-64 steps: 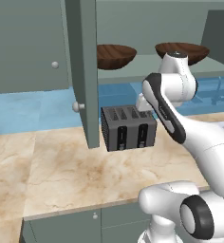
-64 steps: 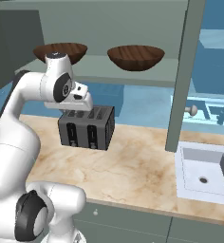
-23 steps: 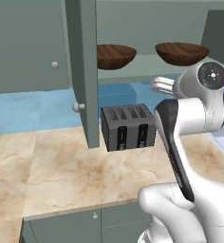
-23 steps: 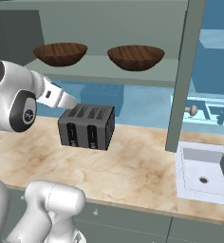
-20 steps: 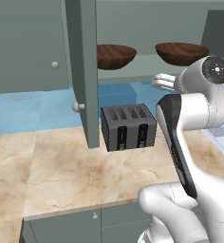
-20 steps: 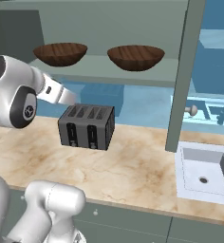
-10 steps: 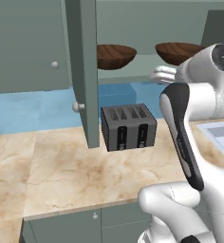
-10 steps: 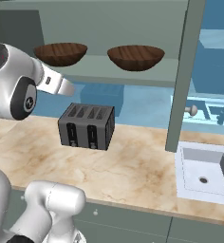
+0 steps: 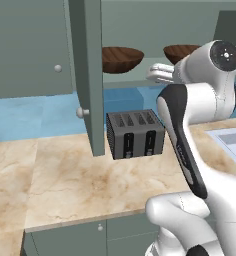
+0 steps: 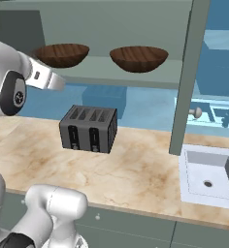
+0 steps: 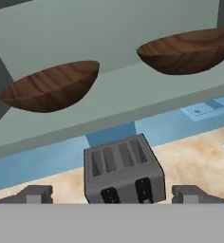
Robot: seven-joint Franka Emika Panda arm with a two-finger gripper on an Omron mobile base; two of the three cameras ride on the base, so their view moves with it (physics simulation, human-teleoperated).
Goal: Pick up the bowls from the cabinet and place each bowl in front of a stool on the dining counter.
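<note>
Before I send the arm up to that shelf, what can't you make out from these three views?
- Right bowl, left base view: its right part is hidden behind the arm.
- Left bowl, right base view: its left edge is covered by the hand.
- Gripper, hand view: just the tips of the open fingers show; the rest is cut off at the bottom edge.
- Toaster, hand view: its base is cut off there too.
- Cabinet top: above the frame.

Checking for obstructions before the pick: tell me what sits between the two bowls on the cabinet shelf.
Nothing. In the right base view, bare pale shelf separates the left bowl from the right bowl; the hand view shows the same gap.
</note>
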